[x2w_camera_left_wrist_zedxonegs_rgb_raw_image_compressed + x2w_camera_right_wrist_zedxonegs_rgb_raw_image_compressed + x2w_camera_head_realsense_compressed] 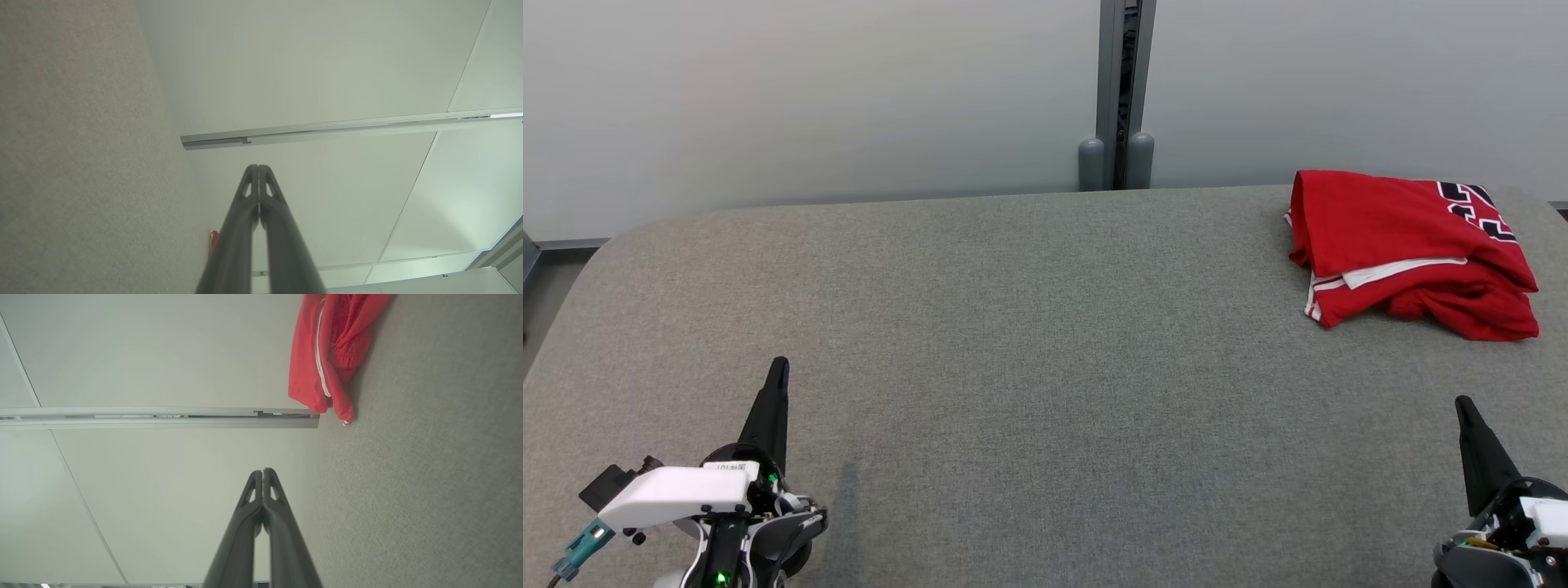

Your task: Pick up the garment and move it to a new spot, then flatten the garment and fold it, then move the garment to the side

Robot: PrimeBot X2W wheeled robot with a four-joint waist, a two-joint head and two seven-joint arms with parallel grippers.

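My left end effector (pixel 779 366) and right end effector (pixel 1463 403) are both pressed together and empty. The red jersey (pixel 1388 229) lies bunched at the desk's (pixel 1013 327) far right. It looks light, soft and floppy, so I'd pinch the white-trimmed hem (pixel 1409 269) at its near edge.

Grey felt-like tabletop (pixel 1029 343), rounded far corners, fine woven texture. Behind it were pale matte wall panels (pixel 809 90), split by a vertical grey metal post (pixel 1125 73) with a dark slot down its middle. Two grey round-topped caps (pixel 1091 163) stood side by side at the post's foot, just behind the tabletop's far edge. A grey skirting strip (pixel 568 243) ran along the wall base at far left. In both wrist views the post ended at the tabletop edge, and thin panel seams (pixel 412 192) crossed the wall.
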